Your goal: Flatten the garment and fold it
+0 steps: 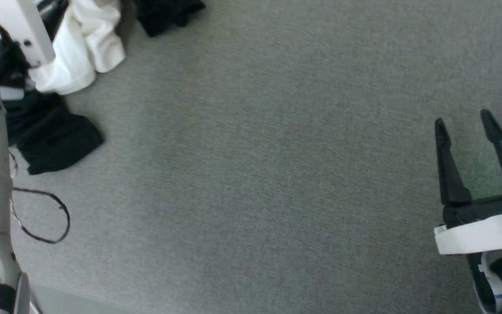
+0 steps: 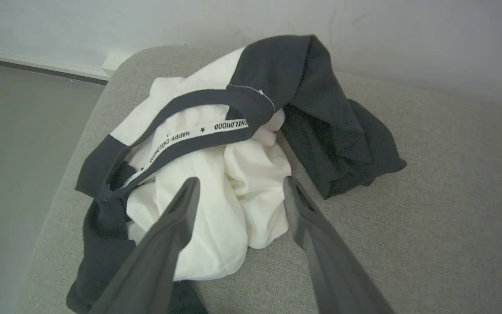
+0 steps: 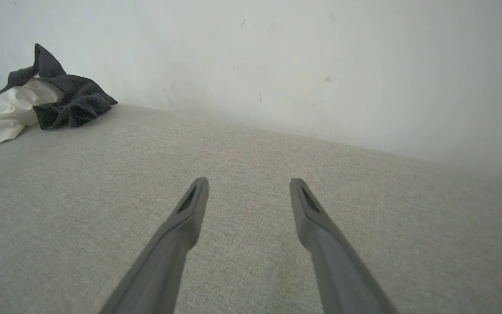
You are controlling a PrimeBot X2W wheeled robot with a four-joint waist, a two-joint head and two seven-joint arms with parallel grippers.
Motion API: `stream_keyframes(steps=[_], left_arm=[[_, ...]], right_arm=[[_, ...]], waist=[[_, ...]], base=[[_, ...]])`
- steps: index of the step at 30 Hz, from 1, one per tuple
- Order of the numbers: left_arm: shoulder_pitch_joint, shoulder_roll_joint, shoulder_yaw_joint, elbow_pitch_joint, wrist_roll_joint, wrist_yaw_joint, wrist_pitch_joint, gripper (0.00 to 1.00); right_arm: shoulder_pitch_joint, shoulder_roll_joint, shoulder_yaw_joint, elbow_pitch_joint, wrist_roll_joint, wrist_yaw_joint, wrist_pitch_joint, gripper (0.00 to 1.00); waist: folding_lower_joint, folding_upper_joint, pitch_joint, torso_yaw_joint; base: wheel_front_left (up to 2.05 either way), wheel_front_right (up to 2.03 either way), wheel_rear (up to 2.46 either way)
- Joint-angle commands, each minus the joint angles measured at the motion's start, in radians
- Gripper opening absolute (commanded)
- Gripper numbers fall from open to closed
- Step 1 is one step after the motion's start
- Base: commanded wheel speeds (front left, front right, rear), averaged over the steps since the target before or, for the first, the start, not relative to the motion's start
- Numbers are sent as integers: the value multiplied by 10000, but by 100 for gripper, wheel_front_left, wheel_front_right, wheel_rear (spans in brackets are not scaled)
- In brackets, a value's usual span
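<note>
And here we go: the shirt (image 2: 233,209) sits in a crumpled heap in the middle of the left wrist view, up near the rounded corner of the grey cushion (image 2: 429,226). It lies loose, straight on the fabric. The white body is bunched in the centre and a black sleeve (image 2: 338,144) flops to the right of the frame. The black neckband (image 2: 181,104) loops across the top, its printed white tape (image 2: 201,131) on show. The left gripper (image 2: 241,185) hovers right at the white bunch, fingers spread wide and holding nothing; whether it touches the cloth I can't tell. It looks lined up to pinch a fold and start teasing the heap apart. At the lower right of the head view the right gripper (image 1: 463,122) is also spread wide and empty, well apart from the shirt over bare cushion. My guess is it's parked there to leave room for the spread. Flattening hasn't begun, so folding is a way off.
</note>
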Motion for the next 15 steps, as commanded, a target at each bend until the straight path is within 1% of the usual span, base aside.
stream_keyframes(steps=[1, 7, 15], left_arm=[[261, 30, 16, 115, 48, 91, -107, 100], [662, -33, 95, 681, 0, 279, -465, 100], [1035, 114, -31, 1467, 283, 488, -1092, 100]], right_arm=[[-112, -91, -41, -147, -67, -7, 62, 100], [-75, -274, -148, -731, -110, -7, 332, 100], [-125, -430, -246, -1285, -49, -7, 578, 100]], waist=[[-2, 0, 603, -483], [-2, 0, 968, -608], [-2, 0, 1094, -814]], base=[[0, 0, 0], [0, 0, 0], [0, 0, 0]])
